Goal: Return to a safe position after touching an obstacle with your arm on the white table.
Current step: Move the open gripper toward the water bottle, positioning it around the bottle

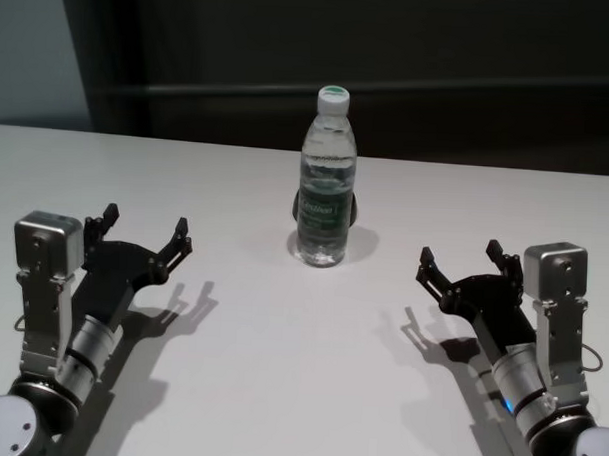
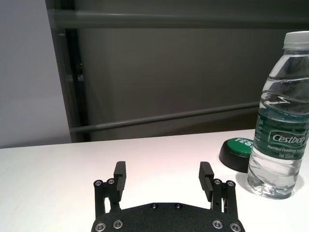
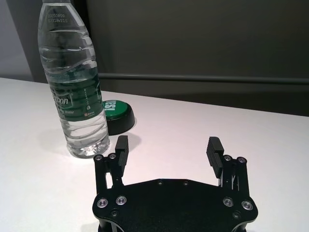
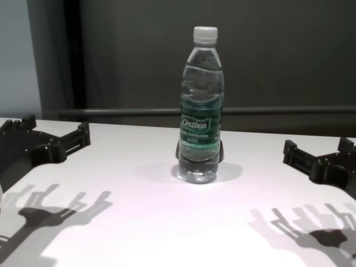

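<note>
Directly behind the upright bottle (image 1: 326,179) sits a green button (image 3: 116,116).

The white table (image 1: 230,365) carries an upright Cestbon water bottle (image 1: 327,179) near its far middle, with a green-topped black button (image 3: 116,116) just behind it.

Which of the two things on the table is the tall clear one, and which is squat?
The water bottle is tall, clear and upright. The green-topped black button just behind it is squat. Both grippers, left and right, are open and clear.

bottle (image 1: 326,179) upright between two open claws.
</note>
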